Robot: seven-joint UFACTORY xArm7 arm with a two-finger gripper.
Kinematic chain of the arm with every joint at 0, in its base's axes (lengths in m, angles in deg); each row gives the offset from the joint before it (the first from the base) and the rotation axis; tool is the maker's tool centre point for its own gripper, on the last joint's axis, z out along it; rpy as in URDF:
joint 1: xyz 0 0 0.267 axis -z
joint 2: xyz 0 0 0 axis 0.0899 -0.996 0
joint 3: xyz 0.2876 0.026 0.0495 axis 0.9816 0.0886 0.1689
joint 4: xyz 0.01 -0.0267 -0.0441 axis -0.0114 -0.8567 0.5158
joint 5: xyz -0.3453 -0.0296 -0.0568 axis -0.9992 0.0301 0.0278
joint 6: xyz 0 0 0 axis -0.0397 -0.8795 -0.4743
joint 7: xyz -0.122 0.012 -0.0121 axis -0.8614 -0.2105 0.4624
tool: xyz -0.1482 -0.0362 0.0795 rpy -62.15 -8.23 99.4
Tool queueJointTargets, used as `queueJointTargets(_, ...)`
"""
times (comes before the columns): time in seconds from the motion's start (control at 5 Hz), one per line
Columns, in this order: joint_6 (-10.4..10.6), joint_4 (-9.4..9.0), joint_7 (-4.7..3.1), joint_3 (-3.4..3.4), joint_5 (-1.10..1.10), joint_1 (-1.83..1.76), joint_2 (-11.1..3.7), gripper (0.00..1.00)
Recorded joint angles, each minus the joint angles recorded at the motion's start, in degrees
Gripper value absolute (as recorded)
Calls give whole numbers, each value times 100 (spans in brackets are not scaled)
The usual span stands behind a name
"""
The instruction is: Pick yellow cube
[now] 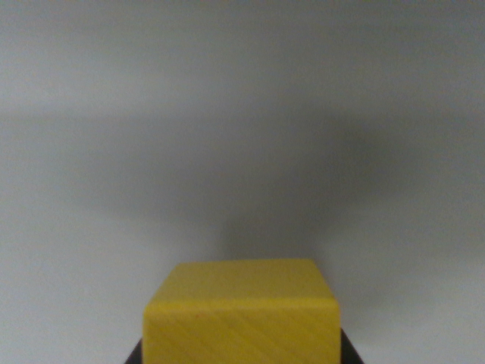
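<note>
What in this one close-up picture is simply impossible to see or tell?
- Yellow cube: its lower part is cut off by the wrist view's bottom edge.
- Fingers: only dark slivers show beside the cube; whether they grip it is hidden.
- Grey surface: blurred and shadowed, so no detail shows.

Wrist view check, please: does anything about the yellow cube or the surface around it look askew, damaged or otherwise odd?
Nothing stands out. The yellow cube sits square at the bottom centre, its faces intact, with dark shapes at both lower corners. The grey surface behind it is bare, showing only soft shadow.
</note>
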Motion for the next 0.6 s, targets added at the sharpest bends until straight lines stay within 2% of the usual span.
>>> queueJointTargets(0.2, 0, 0, 0, 0, 0, 0, 0, 100)
queueJointTargets(0.4, -166, 131, 0, -1, -2, 0, 35, 100)
queueJointTargets(0.6, -166, 131, 0, -1, -2, 0, 35, 100)
